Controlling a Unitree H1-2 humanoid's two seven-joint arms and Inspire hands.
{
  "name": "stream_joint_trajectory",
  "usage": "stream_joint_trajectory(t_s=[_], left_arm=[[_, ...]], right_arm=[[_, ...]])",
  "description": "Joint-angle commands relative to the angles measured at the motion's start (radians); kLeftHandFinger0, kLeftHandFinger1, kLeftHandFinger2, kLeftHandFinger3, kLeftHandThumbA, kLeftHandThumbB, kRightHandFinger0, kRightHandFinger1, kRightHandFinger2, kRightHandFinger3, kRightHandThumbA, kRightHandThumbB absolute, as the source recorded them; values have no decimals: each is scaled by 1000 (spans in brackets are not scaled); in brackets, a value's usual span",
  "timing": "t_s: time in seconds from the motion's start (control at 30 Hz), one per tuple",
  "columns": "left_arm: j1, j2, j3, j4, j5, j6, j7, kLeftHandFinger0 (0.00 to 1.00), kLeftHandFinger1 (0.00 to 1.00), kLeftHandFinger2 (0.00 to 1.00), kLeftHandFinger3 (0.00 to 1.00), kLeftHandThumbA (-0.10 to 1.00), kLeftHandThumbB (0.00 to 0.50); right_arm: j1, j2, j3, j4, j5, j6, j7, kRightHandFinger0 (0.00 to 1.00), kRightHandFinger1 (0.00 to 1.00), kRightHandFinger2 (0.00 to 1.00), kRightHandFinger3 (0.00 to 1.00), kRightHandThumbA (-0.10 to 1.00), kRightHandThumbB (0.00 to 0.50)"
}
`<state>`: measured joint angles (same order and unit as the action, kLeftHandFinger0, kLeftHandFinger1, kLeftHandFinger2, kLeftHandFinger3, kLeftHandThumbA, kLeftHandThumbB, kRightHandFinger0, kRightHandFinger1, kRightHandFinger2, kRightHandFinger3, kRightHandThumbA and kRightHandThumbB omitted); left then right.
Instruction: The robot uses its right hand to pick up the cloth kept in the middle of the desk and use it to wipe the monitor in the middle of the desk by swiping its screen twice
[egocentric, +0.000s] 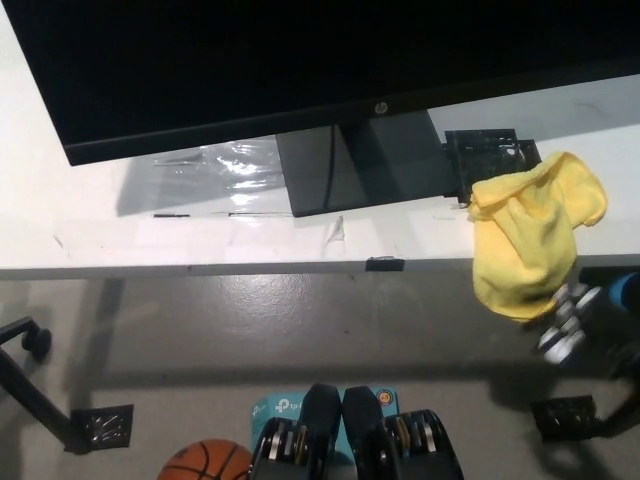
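The yellow cloth (530, 240) lies crumpled at the right end of the white desk (150, 235), its lower part draped over the front edge. The black monitor (300, 60) fills the top of the head view, with its dark stand (360, 165) on the desk to the left of the cloth. My black right hand (575, 325) shows blurred at the lower right, just below the cloth's hanging end and in front of the desk edge, holding nothing that I can see. My left hand is out of view.
A black grid-like object (490, 155) sits behind the cloth beside the stand. Clear plastic film (235, 165) lies left of the stand. On the floor are a basketball (205, 462) and a black chair base (40, 400).
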<state>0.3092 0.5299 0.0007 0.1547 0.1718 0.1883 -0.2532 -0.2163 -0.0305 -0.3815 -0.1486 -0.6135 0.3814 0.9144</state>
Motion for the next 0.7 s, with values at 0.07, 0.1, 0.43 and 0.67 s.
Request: stream_joint_trajectory(t_s=[0.07, 0.1, 0.43, 0.67], left_arm=[[-9, -2, 31, -9, 14, -84, 65, 631, 640, 755, 992, -14, 0], [-9, -3, 32, -10, 16, -83, 65, 631, 640, 755, 992, -11, 0], [-29, -8, 30, 12, 27, -100, 64, 633, 639, 757, 979, -2, 0], [-36, -5, 29, 19, 27, -92, 49, 634, 636, 745, 981, 33, 3]], right_arm=[[95, 243, -113, 168, 225, -459, -610, 295, 445, 561, 777, 237, 114], [96, 245, -114, 173, 226, -468, -615, 296, 444, 560, 780, 236, 114], [117, 230, -100, 294, 220, -555, -676, 233, 359, 472, 750, 267, 109], [112, 209, -79, 345, 229, -598, -726, 233, 349, 495, 752, 202, 98]])
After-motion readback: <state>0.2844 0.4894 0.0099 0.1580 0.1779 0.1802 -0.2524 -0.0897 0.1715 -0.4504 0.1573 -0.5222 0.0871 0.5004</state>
